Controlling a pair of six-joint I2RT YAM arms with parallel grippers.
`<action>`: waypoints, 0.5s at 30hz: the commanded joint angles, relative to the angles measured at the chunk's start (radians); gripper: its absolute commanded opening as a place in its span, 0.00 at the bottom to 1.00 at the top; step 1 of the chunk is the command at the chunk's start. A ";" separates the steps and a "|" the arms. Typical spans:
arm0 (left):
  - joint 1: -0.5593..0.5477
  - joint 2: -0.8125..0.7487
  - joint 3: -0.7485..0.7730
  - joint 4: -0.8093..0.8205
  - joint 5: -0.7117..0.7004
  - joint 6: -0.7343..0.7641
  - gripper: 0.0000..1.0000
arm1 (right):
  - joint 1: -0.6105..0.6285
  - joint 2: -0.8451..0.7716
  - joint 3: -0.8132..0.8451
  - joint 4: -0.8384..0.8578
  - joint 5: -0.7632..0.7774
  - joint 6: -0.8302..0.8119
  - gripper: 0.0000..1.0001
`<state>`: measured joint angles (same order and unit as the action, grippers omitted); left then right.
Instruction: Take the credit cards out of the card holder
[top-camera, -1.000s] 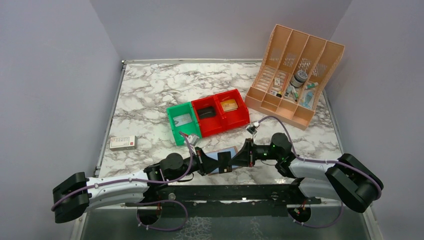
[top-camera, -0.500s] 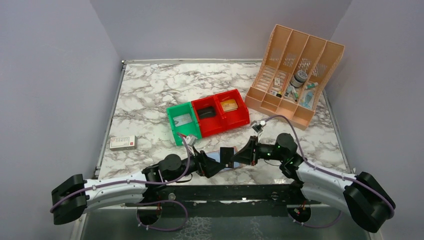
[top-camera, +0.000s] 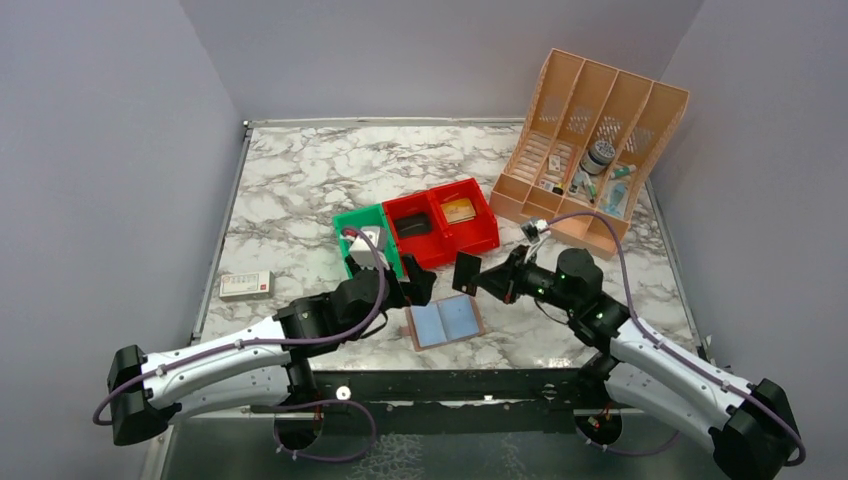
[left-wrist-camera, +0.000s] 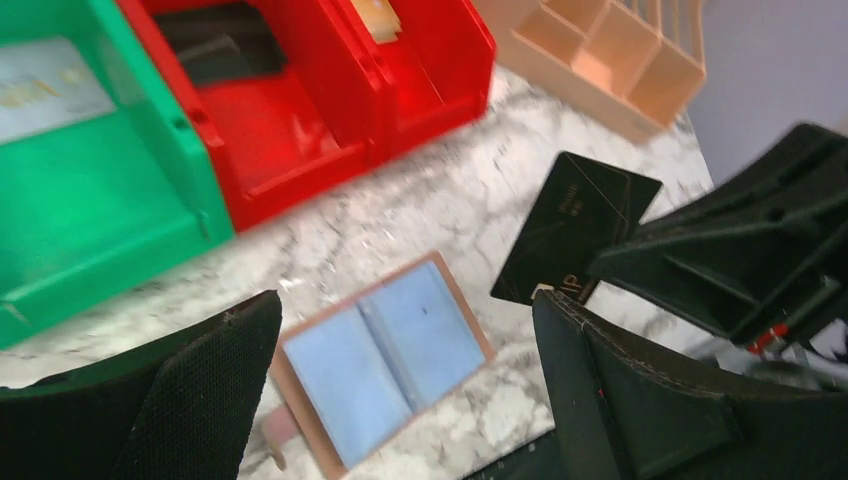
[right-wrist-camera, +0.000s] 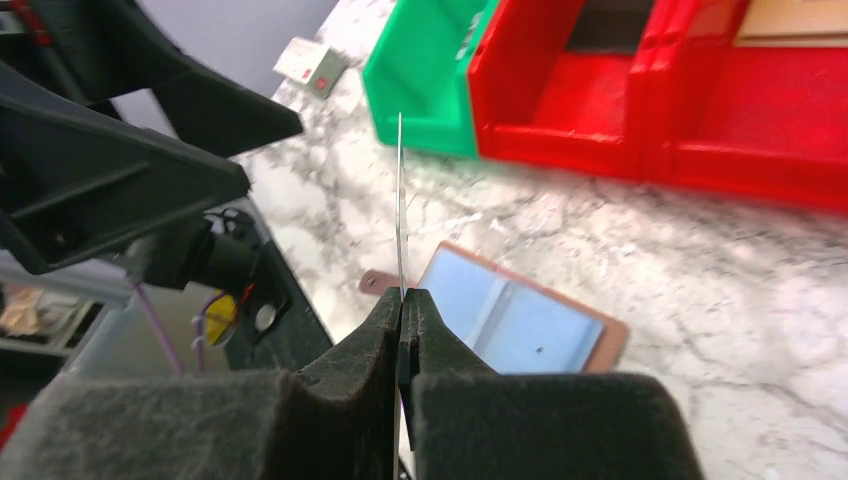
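The card holder (top-camera: 445, 322) lies open and flat on the marble near the front edge, both blue-grey pocket panels facing up (left-wrist-camera: 385, 355). My right gripper (top-camera: 490, 282) is shut on a dark grey credit card (top-camera: 466, 272), held upright above and behind the holder and clear of it. The right wrist view shows that card edge-on (right-wrist-camera: 400, 200) between my closed fingertips (right-wrist-camera: 403, 295). My left gripper (left-wrist-camera: 405, 300) hangs open over the holder, with nothing between its fingers (left-wrist-camera: 200, 380). A yellow-gold card (top-camera: 459, 211) lies in the right red bin.
A green bin (left-wrist-camera: 120, 250) holding a pale card (left-wrist-camera: 40, 90) and two joined red bins (left-wrist-camera: 300, 170) stand just behind the holder. A peach slotted organizer (top-camera: 590, 150) is at the back right. A small white and red box (top-camera: 246, 285) lies at the left.
My left gripper opened, let go of the dark card and drew back toward the green bin. My right gripper kept hold of the dark card and lifted it toward the back. The holder now lies uncovered.
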<state>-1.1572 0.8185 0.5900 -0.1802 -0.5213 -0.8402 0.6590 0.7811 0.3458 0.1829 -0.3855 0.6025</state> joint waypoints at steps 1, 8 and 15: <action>0.037 -0.001 0.072 -0.175 -0.238 0.029 0.99 | -0.004 0.032 0.099 -0.126 0.154 -0.110 0.01; 0.341 0.054 0.187 -0.190 -0.035 0.183 0.99 | -0.004 0.133 0.248 -0.150 0.200 -0.251 0.01; 0.578 0.032 0.085 -0.217 0.177 0.139 0.99 | -0.003 0.353 0.413 -0.114 0.155 -0.414 0.01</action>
<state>-0.6712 0.8742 0.7303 -0.3416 -0.5018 -0.6964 0.6590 1.0344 0.6685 0.0540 -0.2272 0.3275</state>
